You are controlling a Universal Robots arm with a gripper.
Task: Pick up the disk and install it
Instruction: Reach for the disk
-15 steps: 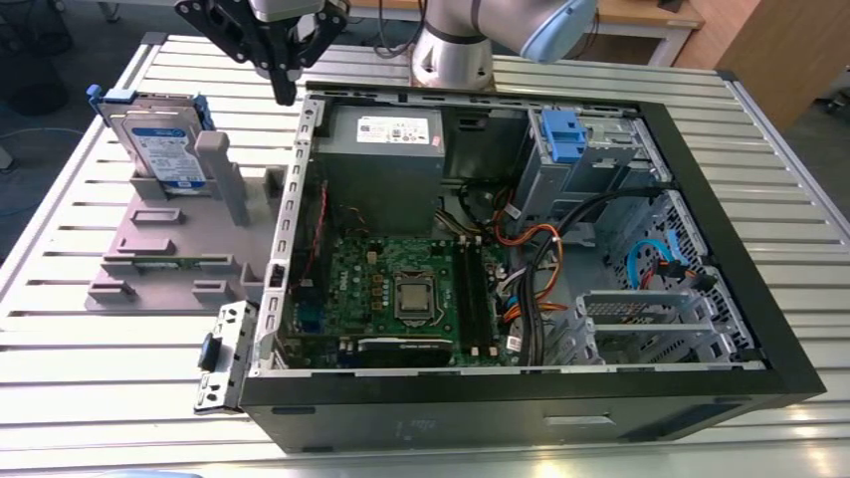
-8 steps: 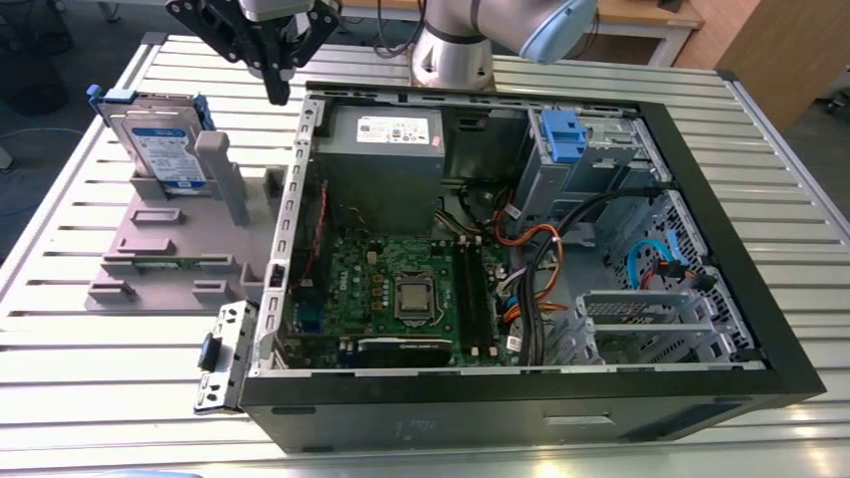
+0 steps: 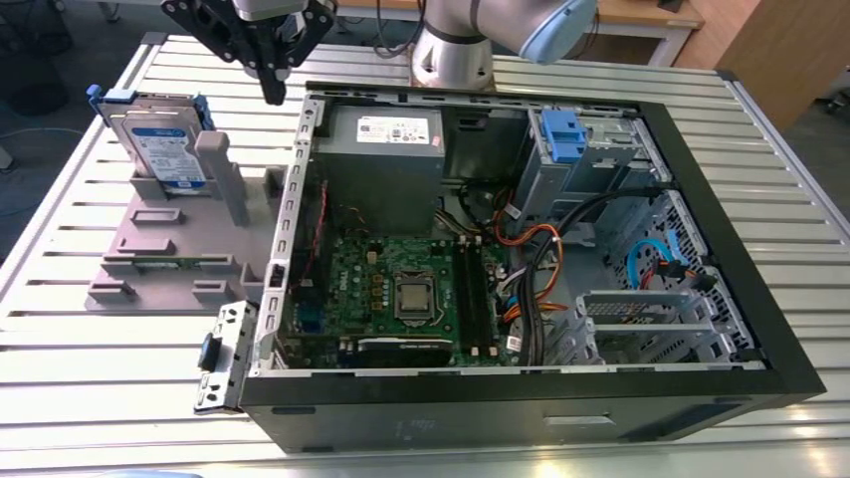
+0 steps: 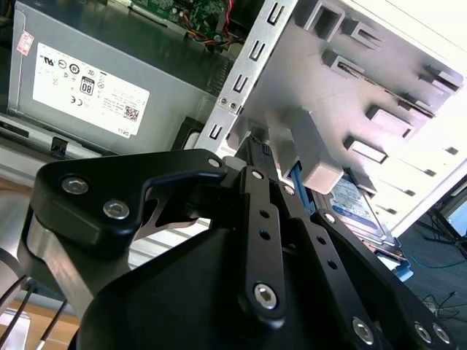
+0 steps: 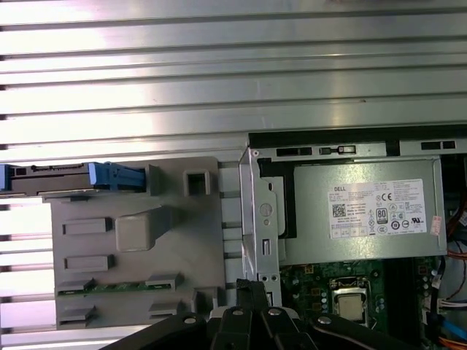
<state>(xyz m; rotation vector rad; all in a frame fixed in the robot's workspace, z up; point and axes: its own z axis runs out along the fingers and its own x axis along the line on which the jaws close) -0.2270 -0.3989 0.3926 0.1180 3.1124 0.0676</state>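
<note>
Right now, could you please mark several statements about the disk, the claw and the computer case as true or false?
1. The disk stands on edge in the grey holder. True.
2. The claw grips the disk. False: it hangs empty near the wall of the computer case, apart from the disk.
3. The computer case lies open, its motherboard showing. True.
4. The grey holder sits at the exterior view's right of the computer case. False: it sits at the left.
</note>
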